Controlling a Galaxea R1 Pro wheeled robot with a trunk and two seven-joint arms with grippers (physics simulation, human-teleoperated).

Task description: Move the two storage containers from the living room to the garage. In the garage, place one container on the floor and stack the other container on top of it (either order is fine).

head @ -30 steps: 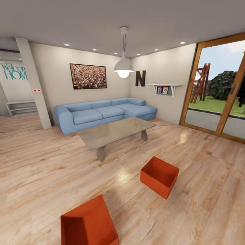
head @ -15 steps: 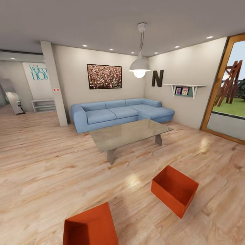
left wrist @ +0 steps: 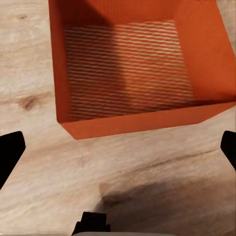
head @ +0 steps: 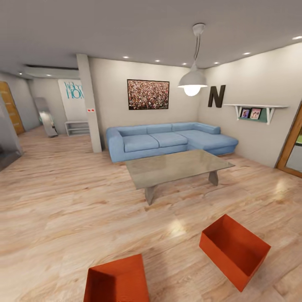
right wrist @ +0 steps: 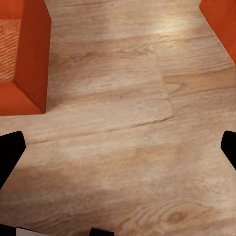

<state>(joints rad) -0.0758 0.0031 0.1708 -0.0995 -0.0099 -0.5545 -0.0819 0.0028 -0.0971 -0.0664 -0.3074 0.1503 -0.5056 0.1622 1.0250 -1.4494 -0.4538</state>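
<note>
I am in the living room, on light wood plank flooring. Two orange-red storage containers stand open-topped on the planks: one close in front of me (head: 117, 281), the other to the right (head: 235, 247), about a box-width apart. My left gripper (left wrist: 118, 152) hangs open above the planks just short of the near container (left wrist: 132, 69), whose ribbed bottom is bare. My right gripper (right wrist: 118, 150) is open over the strip of planks between the near container (right wrist: 24, 59) and the other one (right wrist: 221, 19). Nothing is held.
A grey low table (head: 178, 167) stands beyond the containers, with a blue corner sofa (head: 167, 140) behind it and a pendant lamp (head: 192, 82) above. A pillar (head: 90, 105) marks a passage at the left with a wooden door (head: 10, 109). Open planks spread to the left.
The whole head view has swung leftward, so the room and both containers slide right in the picture. The containers themselves keep their places on the planks.
</note>
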